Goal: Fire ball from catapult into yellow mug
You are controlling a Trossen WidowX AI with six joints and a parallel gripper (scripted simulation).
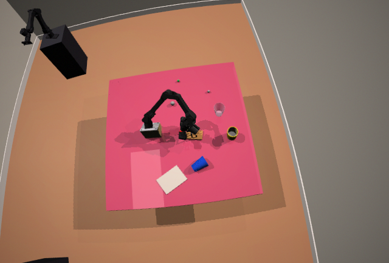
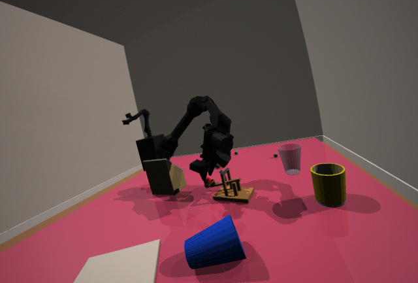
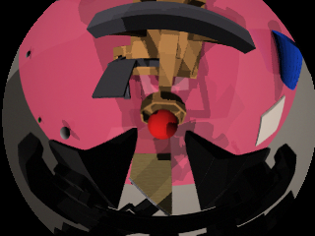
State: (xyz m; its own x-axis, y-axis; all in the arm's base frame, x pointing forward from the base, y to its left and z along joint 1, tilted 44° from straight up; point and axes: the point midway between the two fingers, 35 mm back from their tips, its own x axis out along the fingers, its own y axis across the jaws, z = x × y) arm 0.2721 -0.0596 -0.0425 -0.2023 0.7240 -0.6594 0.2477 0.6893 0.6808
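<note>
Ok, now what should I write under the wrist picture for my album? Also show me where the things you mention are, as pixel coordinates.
The open gripper [image 3: 161, 133] lets the red ball [image 3: 161, 125] sit at the cup [image 3: 148, 105] of the wooden catapult [image 3: 168, 49].

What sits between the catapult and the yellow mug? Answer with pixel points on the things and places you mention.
In the top view, only table surface and shadow lie between the catapult [image 1: 198, 136] [image 2: 238, 195] [image 3: 169, 49] and the yellow mug [image 1: 232, 137] [image 2: 329, 187]; the clear cup [image 1: 219, 109] [image 2: 290, 158] stands off to one side.

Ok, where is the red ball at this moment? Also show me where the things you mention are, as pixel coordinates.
In the wrist view, the red ball [image 2: 208, 180] [image 3: 162, 124] is at the catapult's cup [image 2: 211, 183] [image 3: 162, 101], between the open fingers of the end effector [image 2: 206, 176] [image 3: 161, 133].
</note>
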